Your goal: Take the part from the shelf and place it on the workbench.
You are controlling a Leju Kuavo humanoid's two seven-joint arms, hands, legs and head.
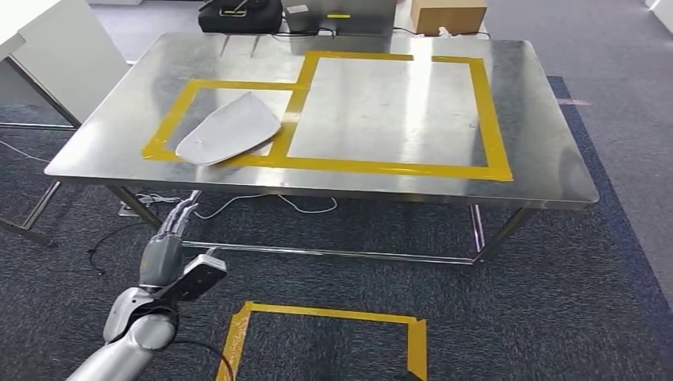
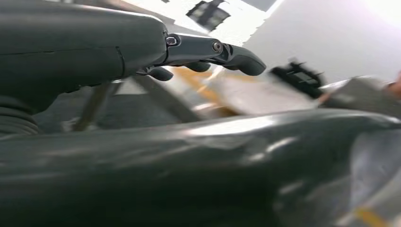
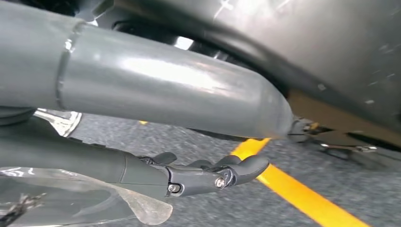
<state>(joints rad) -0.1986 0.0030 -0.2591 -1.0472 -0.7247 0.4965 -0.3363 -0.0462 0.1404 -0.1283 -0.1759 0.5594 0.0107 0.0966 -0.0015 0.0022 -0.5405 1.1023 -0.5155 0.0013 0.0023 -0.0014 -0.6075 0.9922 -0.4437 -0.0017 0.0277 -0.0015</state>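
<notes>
A steel workbench fills the upper half of the frame, marked with yellow tape rectangles. The pale flat part lies at centre left, overlapping the smaller rectangle's lower tape edge.

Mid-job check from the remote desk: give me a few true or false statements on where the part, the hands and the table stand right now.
1. The white part lies on the metal table. True.
2. The part sits wholly inside the larger taped rectangle. False: it is at the smaller left one, overlapping its tape.
3. The left hand grips the part. False: it holds nothing, below the table edge.
4. A cardboard box stands at the table's far side. True.
</notes>
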